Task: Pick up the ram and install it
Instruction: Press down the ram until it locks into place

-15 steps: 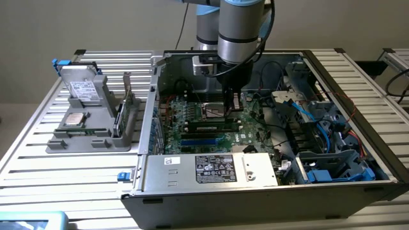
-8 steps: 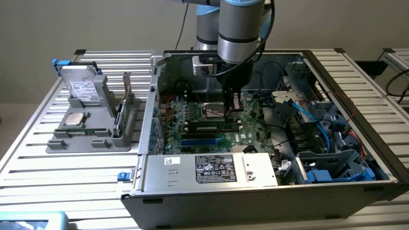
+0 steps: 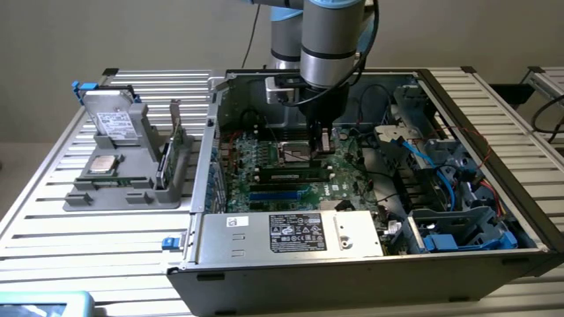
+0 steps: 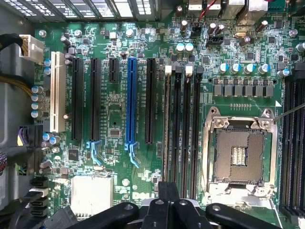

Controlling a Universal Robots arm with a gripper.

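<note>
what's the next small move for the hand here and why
Probably bring the shut hand down onto the long green ram stick, pressing it home: the stick already seems to stand among the long black plastic memory slots, and the hand hangs just above them, apparently empty.

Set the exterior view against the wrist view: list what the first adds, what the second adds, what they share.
Exterior view: slatted metal table, open dark computer case, grey plastic tray at that view's left holding the flat green ram stick on edge and a square silver processor chip. Wrist view: long white expansion slot, row of silver-topped capacitors. Both: green motherboard, empty metal-framed processor socket, long black memory slots, the shut gripper above them.
</note>
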